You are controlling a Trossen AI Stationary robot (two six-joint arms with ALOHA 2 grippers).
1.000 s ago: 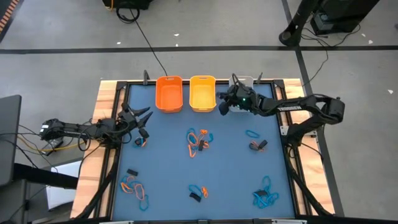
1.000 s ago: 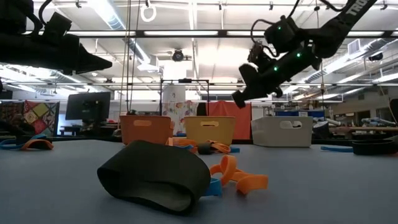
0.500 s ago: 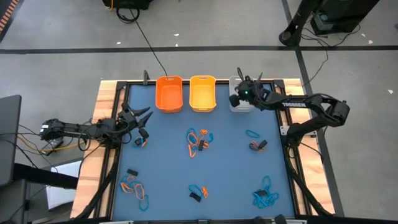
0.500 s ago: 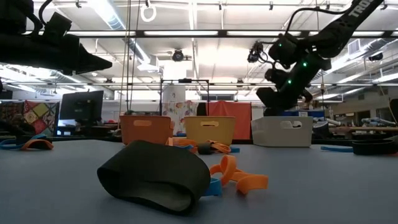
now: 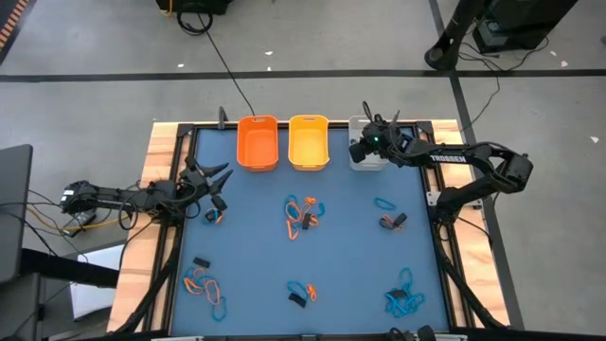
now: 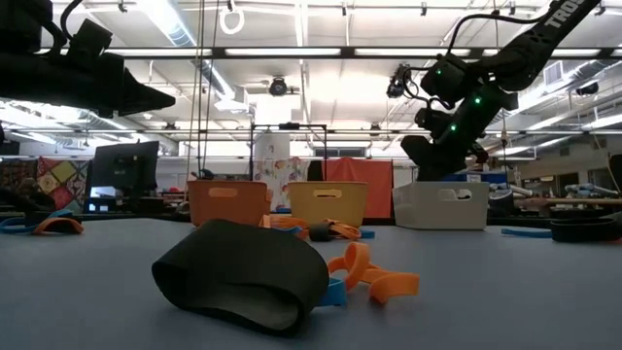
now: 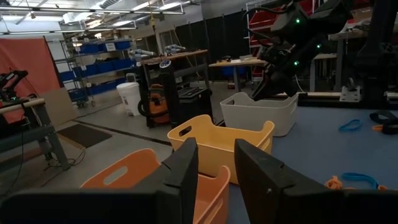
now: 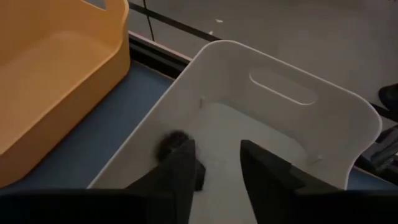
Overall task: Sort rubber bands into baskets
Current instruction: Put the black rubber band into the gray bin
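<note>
Overhead, the right end effector (image 8: pixel 212 163) hangs above the grey-white basket (image 8: pixel 292 124), fingers parted, a black rubber band (image 8: pixel 172 144) lying inside beneath them.

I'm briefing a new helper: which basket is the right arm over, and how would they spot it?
Look at the far edge of the blue table, where three baskets stand in a row. It is the white basket at the right end, under the right end effector; its neighbours are yellow and orange.
</note>
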